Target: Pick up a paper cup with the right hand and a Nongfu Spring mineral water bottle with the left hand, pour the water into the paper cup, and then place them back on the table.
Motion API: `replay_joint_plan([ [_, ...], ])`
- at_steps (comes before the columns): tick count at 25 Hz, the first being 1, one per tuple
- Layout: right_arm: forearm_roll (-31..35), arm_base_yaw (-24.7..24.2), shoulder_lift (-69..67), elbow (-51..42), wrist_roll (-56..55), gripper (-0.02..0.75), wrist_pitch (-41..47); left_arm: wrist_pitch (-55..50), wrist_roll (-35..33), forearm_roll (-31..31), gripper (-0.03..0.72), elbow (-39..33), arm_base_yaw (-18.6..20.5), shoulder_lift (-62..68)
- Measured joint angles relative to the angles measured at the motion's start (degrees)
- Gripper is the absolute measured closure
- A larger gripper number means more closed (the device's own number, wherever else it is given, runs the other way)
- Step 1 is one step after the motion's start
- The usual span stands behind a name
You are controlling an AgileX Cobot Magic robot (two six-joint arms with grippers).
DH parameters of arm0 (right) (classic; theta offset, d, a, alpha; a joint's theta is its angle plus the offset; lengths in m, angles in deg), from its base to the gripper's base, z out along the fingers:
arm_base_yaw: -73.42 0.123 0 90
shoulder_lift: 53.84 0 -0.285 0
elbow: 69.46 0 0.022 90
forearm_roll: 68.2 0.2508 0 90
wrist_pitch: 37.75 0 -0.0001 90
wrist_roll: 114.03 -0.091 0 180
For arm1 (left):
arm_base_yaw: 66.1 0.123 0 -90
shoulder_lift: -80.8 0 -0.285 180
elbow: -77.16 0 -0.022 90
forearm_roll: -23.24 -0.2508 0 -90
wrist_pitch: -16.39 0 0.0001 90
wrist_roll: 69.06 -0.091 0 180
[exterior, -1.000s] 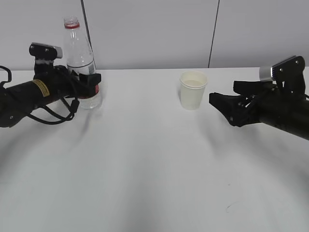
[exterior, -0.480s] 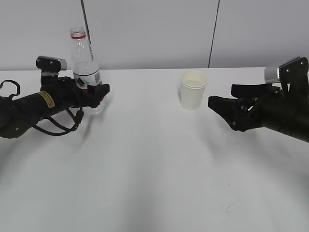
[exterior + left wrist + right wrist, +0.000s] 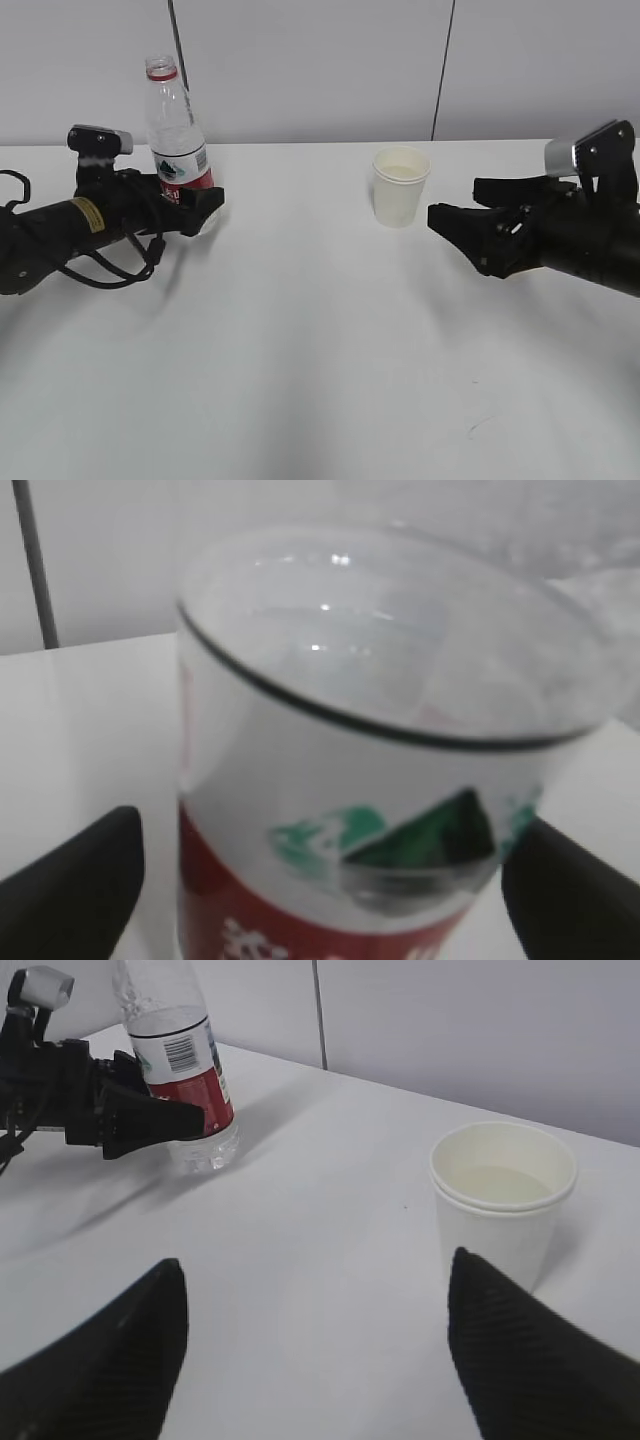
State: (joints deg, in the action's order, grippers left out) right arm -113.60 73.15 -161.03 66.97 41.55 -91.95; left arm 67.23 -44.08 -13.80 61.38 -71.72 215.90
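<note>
Exterior view: one bottle (image 3: 178,135), one paper cup (image 3: 400,186), two arms, all on or over a plain white matte tabletop (image 3: 300,350) with a small dark scratch (image 3: 478,428) near its front edge. Bottle is tall, clear ribbed plastic, uncapped, red neck ring, red-and-white label; it stands upright at far left. Left pincer (image 3: 205,205) sits around the bottle's lower body, fingers apart, contact not certain. Cup is cream-white, tapered, rolled rim, upright, well right of the bottle. Right pincer (image 3: 465,212), black, is near the cup's right side and not touching it, fingers spread. Left wrist view: bottle (image 3: 380,780) fills the frame, blurred; green mountain logo on white above a red band; one dark fingertip (image 3: 70,885) at each lower corner, with a gap visible between each and the label. Right wrist view: two black textured fingertips (image 3: 100,1360) wide apart in the foreground; cup (image 3: 500,1200) ahead to the right, interior pale, contents unclear; bottle (image 3: 180,1070) far left with barcode showing, left pincer (image 3: 165,1120) at its base.
</note>
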Motion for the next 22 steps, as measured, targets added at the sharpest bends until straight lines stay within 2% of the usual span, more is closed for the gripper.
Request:
replay_joint_plan([
  [9,-0.9,0.0,1.2,0.0,0.0,0.143,0.0,-0.8,0.0,2.9,0.054,-8.1,1.0,-6.1],
  [14,2.7,0.0,1.4,0.0,0.0,0.143,2.4,-4.9,0.0,2.9,0.078,-13.5,1.0,-15.1],
  [18,3.6,1.1,1.4,2.8,-0.1,0.143,13.4,-12.4,0.0,2.7,0.091,-15.7,0.6,-23.7],
  [22,3.8,5.4,1.4,8.2,-2.5,0.144,30.3,-18.5,0.0,2.5,0.093,-16.0,-1.3,-31.2],
])
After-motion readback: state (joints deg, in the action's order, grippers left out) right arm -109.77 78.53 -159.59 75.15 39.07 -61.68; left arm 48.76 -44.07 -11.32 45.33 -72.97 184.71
